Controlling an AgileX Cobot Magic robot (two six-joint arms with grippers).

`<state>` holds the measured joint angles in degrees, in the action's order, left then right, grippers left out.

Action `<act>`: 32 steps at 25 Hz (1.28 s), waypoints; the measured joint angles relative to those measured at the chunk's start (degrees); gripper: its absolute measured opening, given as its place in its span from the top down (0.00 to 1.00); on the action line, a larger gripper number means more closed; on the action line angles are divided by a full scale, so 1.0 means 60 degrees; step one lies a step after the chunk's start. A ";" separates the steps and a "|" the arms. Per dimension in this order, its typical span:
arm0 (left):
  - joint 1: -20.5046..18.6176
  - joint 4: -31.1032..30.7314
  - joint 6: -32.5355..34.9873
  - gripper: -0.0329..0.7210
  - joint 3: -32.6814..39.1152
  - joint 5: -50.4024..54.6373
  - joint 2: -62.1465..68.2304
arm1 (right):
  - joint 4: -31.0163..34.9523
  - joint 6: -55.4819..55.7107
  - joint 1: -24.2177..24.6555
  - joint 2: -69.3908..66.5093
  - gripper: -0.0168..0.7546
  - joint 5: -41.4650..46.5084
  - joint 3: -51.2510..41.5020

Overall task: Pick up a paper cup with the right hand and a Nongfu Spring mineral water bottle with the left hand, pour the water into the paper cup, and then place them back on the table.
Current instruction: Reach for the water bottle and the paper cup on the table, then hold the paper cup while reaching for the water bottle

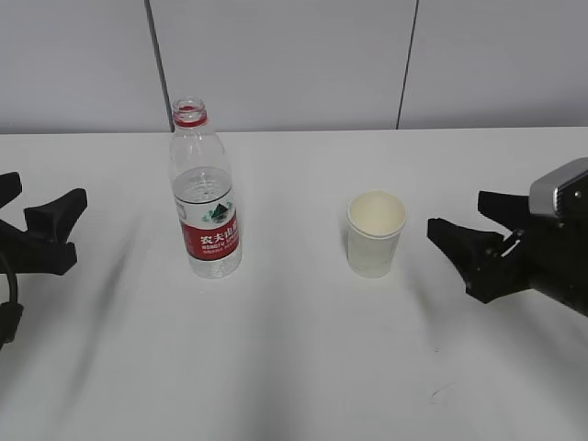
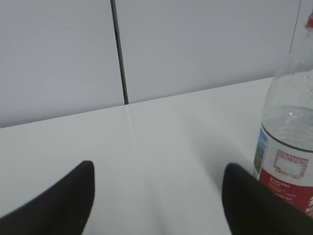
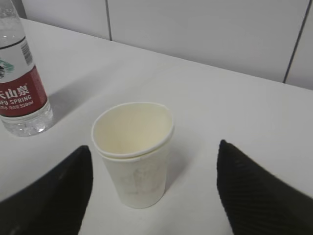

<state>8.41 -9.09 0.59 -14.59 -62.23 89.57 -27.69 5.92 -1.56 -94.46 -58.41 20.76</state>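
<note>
1. Paper cup (image 1: pixel 376 233): upright on the table (image 1: pixel 294 367), right of middle, nearer the back edge than the front. It looks empty, so reckon it very light and easy to crush. In the right wrist view the rim seems doubled, perhaps two cups nested. You should take it at mid-wall with a gentle squeeze
2. Water bottle (image 1: pixel 204 188): upright, uncapped, left of middle, well apart from the cup, partly filled. Expect thin, smooth plastic, heavier low down. You should grip across the red label, not the soft upper shoulder, and keep it level, since the mouth is open
3. Right hand (image 1: pixel 459 220): jaws spread wide, holding nothing, just beside the cup on its right, fingers aimed at it
4. Left hand (image 1: pixel 41 207): jaws wide, empty, near the table's left edge, apart from the bottle
5. Surroundings: only the grey panelled wall (image 1: pixel 276 64) behind the back edge. Nothing stands between either hand and its object
</note>
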 joint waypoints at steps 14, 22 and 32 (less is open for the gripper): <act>0.0000 -0.0251 -0.0010 0.29 -0.0013 -0.0482 0.0780 | -0.0420 -0.0860 0.0000 -0.2998 0.21 -0.1140 0.0969; 0.0000 -0.0259 -0.0010 0.29 -0.0013 -0.0474 0.0850 | -0.0890 -0.0879 0.0000 -0.4341 0.11 -0.1160 0.2257; 0.0000 -0.0259 -0.0010 0.29 -0.0013 -0.0474 0.0850 | -0.1730 -0.0898 0.0000 -0.5123 0.11 -0.1178 0.3207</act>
<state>8.41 -10.64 0.53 -14.67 -65.07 94.66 -38.07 0.53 -1.56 -125.20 -65.48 40.01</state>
